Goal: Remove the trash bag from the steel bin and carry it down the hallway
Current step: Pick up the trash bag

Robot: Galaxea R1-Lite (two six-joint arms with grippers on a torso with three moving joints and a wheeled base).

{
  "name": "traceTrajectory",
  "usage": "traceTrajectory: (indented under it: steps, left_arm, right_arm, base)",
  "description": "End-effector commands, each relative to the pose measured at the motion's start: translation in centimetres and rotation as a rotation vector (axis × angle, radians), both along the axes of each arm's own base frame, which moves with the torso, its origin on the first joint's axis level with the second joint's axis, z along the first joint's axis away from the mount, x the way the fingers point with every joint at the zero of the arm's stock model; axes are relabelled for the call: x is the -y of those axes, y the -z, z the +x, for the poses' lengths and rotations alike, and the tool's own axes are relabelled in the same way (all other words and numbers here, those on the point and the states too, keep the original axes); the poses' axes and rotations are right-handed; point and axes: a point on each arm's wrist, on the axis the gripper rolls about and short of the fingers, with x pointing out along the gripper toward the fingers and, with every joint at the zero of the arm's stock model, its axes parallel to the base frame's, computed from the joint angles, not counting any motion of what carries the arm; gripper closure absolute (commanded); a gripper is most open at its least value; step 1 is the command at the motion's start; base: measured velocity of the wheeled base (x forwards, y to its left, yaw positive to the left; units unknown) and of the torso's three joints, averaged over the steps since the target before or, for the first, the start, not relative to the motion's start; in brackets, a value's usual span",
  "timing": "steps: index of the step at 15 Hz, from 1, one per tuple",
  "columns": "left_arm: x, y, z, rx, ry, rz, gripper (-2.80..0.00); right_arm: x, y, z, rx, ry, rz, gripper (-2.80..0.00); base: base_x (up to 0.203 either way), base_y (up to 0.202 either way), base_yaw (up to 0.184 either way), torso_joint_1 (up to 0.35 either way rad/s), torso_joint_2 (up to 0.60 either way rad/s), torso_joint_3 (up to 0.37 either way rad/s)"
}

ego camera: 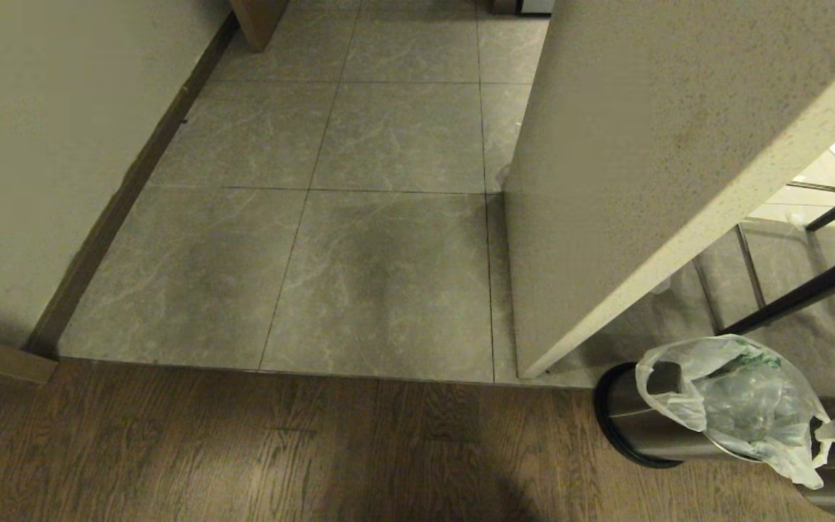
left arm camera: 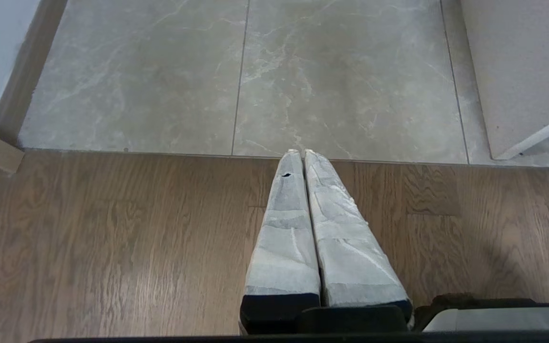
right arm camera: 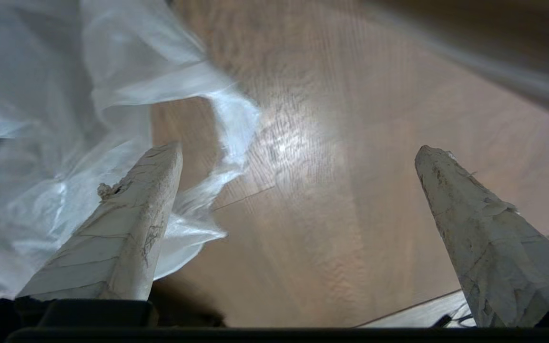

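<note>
The steel bin point(ego camera: 631, 424) stands at the lower right of the head view, on the wood-plank floor beside a counter corner. The trash bag point(ego camera: 736, 399), thin whitish plastic with green print showing through, bulges out over its rim. In the right wrist view my right gripper point(right arm camera: 297, 148) is open, its taped fingers wide apart over the wood floor. The bag's crinkled plastic point(right arm camera: 41, 119) lies along the outer side of one finger, with part of its handle loop showing between the two. My left gripper point(left arm camera: 301, 152) is shut and empty above the wood floor, pointing at the hallway tiles point(ego camera: 388, 217).
A speckled counter panel point(ego camera: 642, 181) rises just behind the bin. Dark and chrome stool legs point(ego camera: 809, 290) stand to its right. A cream wall point(ego camera: 40, 145) with dark skirting bounds the tiled passage on the left. Wood planks point(ego camera: 243, 449) cover the near floor.
</note>
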Motion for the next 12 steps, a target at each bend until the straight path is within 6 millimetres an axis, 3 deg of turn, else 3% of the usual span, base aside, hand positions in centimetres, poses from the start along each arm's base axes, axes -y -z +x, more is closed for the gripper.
traceTrajectory:
  steps: [1, 3, 7, 12]
  left_arm:
    - [0.0, 0.0, 0.0, -0.002, -0.001, -0.001, 0.0]
    - [0.0, 0.0, 0.0, -0.002, 0.001, -0.001, 0.0]
    - [0.0, 0.0, 0.0, -0.002, 0.001, -0.001, 0.0]
    - [0.0, 0.0, 0.0, -0.002, 0.001, -0.001, 0.0]
  right_arm:
    - [0.1, 0.5, 0.1, -0.006, -0.003, 0.005, -2.8]
    - [0.1, 0.5, 0.2, -0.008, -0.001, 0.001, -2.8]
    - [0.7, 3.1, 1.0, -0.045, 0.019, -0.033, -2.8]
    - [0.7, 3.1, 1.0, -0.045, 0.019, -0.033, -2.8]
  base:
    - [0.0, 0.0, 0.0, 0.0, 0.0, 0.0]
    - [0.0, 0.0, 0.0, 0.0, 0.0, 0.0]
    - [0.0, 0.0, 0.0, 0.0, 0.0, 0.0]
    - [0.0, 0.0, 0.0, 0.0, 0.0, 0.0]
